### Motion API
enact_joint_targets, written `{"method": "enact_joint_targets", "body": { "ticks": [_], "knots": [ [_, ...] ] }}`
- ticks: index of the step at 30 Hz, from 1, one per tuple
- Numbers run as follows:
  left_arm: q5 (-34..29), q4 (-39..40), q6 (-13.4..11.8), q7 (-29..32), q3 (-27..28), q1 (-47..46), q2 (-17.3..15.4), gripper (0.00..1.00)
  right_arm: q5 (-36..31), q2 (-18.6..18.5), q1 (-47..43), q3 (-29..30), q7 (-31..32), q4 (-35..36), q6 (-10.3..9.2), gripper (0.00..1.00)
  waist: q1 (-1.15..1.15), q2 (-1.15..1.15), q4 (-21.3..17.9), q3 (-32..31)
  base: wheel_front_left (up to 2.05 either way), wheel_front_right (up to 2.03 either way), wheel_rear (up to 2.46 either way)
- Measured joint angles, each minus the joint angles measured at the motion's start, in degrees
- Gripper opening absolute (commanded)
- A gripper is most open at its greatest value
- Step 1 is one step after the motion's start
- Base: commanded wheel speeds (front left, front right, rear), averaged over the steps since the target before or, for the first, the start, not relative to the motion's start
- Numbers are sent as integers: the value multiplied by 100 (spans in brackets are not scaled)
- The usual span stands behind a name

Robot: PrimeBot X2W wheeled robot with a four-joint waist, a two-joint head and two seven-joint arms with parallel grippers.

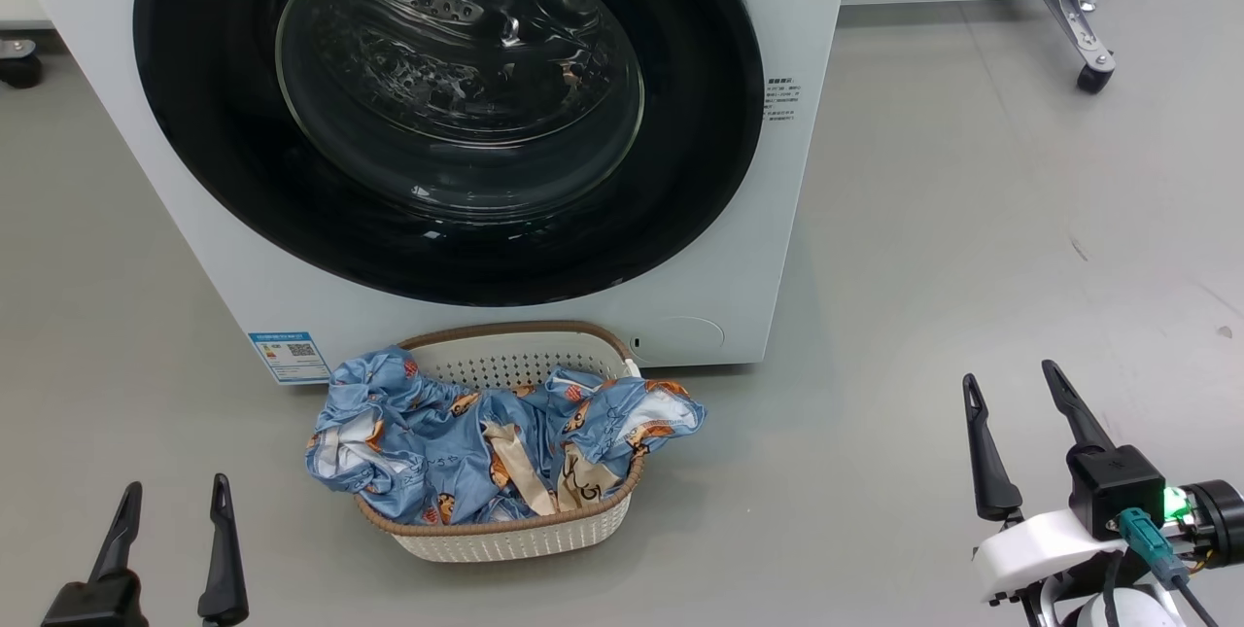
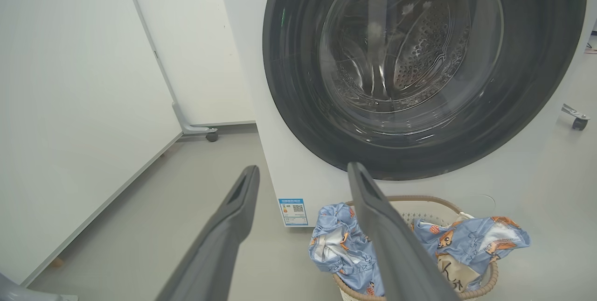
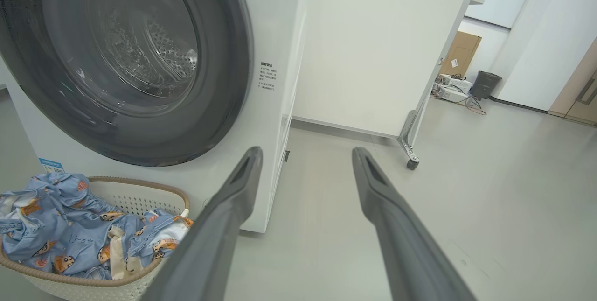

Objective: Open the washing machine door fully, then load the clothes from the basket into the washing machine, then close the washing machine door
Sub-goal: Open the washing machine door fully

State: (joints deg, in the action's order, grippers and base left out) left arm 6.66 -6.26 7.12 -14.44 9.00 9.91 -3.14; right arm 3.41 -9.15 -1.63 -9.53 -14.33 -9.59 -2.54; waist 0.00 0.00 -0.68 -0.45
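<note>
The white washing machine (image 1: 797,219) stands ahead with its round black-rimmed door (image 1: 447,112) shut, the steel drum showing through the glass. On the floor right before it sits the cream basket (image 1: 515,535) with a brown rim, heaped with blue cartoon-print clothes (image 1: 437,442) that spill over its left edge. My left gripper (image 1: 175,491) is open at the lower left, apart from the basket. My right gripper (image 1: 1011,379) is open at the lower right, over bare floor. The door (image 2: 419,67) and clothes (image 2: 471,240) appear past my left fingers, and the basket (image 3: 140,198) left of my right fingers.
Grey floor (image 1: 972,219) spreads to the right of the machine. A white panel on a castor leg (image 1: 1088,53) stands at the back right, and another white panel (image 2: 84,81) runs along the left. A cardboard box and a bin (image 3: 485,84) sit far off.
</note>
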Motion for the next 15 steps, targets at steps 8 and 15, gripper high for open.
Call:
{"method": "enact_joint_targets", "body": {
  "ticks": [8,15],
  "knots": [
    [1,0,0,0,13,0,4,100,53,40,0,2,0,65,149,0,0,0,5,0,0,0,0],
    [1,0,0,0,21,1,8,100,193,192,-5,91,0,79,224,0,0,0,-5,8,0,0,0]
  ]
}}
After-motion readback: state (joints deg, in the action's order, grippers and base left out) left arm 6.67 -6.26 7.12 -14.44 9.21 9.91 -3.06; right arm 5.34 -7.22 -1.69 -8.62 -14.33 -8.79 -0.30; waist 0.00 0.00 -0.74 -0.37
